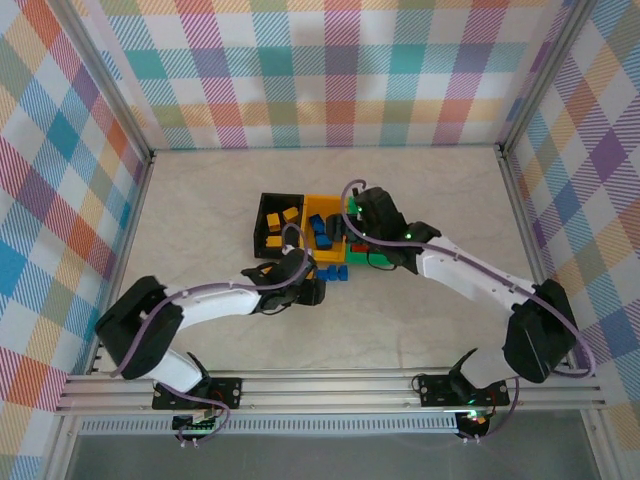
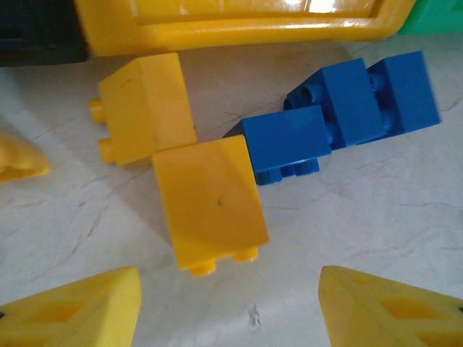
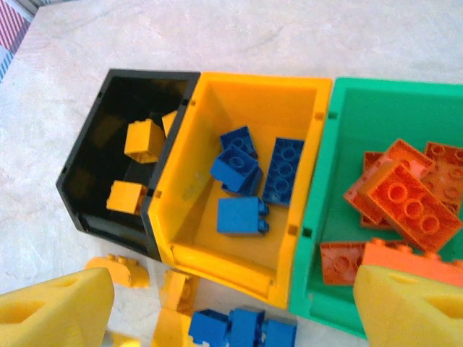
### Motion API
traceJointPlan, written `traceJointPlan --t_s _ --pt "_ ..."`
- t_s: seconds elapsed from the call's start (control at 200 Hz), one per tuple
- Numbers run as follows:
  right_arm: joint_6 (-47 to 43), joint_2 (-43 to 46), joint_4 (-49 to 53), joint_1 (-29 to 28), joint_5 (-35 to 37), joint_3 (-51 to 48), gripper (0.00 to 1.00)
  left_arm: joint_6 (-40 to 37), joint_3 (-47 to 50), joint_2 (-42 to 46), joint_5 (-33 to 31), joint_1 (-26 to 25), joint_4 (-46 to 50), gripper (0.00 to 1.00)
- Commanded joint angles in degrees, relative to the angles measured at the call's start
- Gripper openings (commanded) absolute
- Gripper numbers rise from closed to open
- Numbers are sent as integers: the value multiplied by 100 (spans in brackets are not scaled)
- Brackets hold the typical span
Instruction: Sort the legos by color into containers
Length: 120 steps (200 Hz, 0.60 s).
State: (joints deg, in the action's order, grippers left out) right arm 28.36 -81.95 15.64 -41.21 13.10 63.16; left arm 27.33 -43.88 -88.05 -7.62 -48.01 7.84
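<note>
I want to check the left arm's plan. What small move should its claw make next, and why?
Probably ease the left claw forward and shut it on the nearer yellow brick. That brick lies loose on the table just ahead of the open fingers, and the yellow bricks already sorted sit in the black bin.

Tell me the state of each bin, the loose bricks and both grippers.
Black bin: holds yellow bricks.
Yellow bin: holds blue bricks.
Green bin: holds orange-red bricks.
Loose yellow bricks: on the table, unsorted.
Loose blue bricks: on the table, unsorted.
Left gripper: open, empty.
Right gripper: open, empty.
</note>
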Motion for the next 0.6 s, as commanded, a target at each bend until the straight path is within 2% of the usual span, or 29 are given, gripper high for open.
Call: traceJointPlan --t_s 0.0,0.225,0.495,0.595 --pt "121 323 -164 -1 10 -318 87 -153 -268 -341 -399 -50 -115 61" --pt "80 650 -187 -1 96 -556 88 -128 -281 -581 -767 -79 -103 53" --pt "74 680 -220 -1 94 -611 88 -354 -150 -687 -838 -125 -534 55" --pt "82 702 -222 -5 96 -625 88 -423 -91 -672 -864 -133 -701 50"
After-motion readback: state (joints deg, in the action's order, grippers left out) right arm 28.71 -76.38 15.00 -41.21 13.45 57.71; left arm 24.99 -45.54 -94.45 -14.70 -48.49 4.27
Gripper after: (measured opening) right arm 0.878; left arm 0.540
